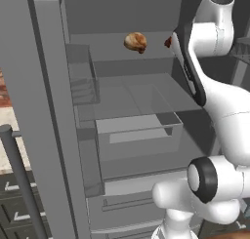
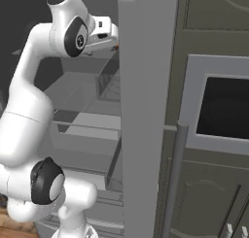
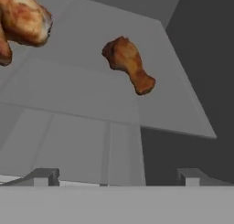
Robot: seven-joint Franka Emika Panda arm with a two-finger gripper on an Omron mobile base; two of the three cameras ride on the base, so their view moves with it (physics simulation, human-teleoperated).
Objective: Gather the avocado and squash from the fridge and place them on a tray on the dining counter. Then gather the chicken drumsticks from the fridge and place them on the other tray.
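Note:
Two golden-brown chicken drumsticks lie on the fridge's upper shelf [image 1: 112, 50]. One drumstick [image 1: 135, 42] sits mid-shelf. The other [image 1: 168, 42] peeks out from behind my arm at the shelf's right end. In the hand view, one drumstick [image 3: 129, 63] lies ahead and slightly right of centre, and a larger one [image 3: 23, 19] is at the top left corner. My gripper [image 3: 118, 177] is open, its fingertips [image 3: 45, 176] wide apart and short of the meat, holding nothing. My hand [image 2: 103, 32] reaches in at shelf height. The avocado, squash, trays and dining counter are out of view.
The open fridge door [image 1: 49, 96] with its bins [image 1: 83, 79] stands at the left. Another door panel [image 2: 146, 110] stands edge-on at the right. A clear drawer [image 1: 139, 130] juts out below the shelf. A wall oven [image 2: 223, 113] is beyond the fridge.

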